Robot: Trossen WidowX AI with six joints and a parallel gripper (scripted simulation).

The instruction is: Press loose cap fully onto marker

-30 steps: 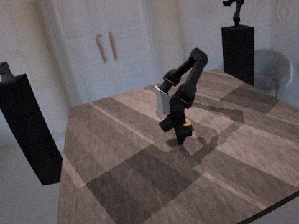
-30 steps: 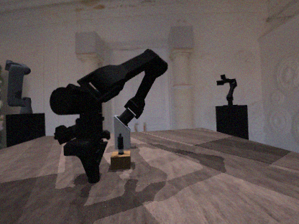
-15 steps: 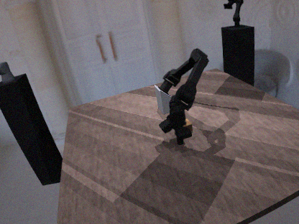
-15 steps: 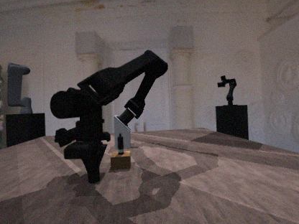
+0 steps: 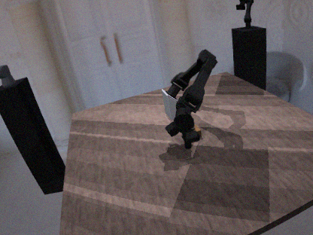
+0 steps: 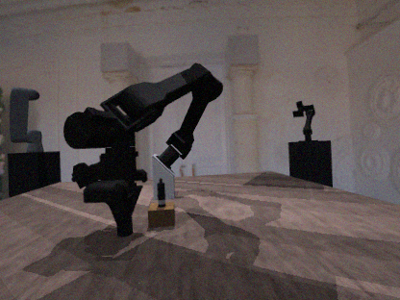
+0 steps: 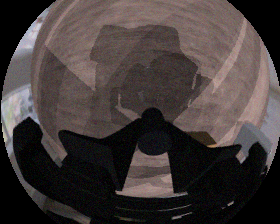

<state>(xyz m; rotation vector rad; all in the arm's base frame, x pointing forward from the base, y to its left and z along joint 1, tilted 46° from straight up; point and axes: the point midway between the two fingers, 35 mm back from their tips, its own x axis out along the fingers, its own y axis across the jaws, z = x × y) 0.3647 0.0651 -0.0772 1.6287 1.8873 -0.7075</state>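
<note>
My gripper (image 5: 187, 138) (image 6: 124, 221) (image 7: 152, 123) points down and is shut on the cap. The cap (image 5: 188, 145) (image 6: 125, 232) (image 7: 155, 143) is a small black cylinder, upright between the fingertips, with its lower end at or very near the table; any small gap cannot be told. The marker (image 6: 162, 193) is dark, thin at its top, and stands upright and bare in the holder block. The orange-brown holder block (image 5: 197, 129) (image 6: 162, 216) (image 7: 202, 136) is beside the gripper, partly hidden in the top view and the wrist view. The marker is hidden in the top view.
A light grey slanted piece (image 5: 169, 104) (image 6: 163, 181) (image 7: 253, 136) stands behind the holder block, close to the arm's lower part. Black pedestals (image 5: 249, 55) (image 6: 311, 162) with other arms on them stand beyond the wooden table (image 5: 113, 172) (image 6: 298, 267).
</note>
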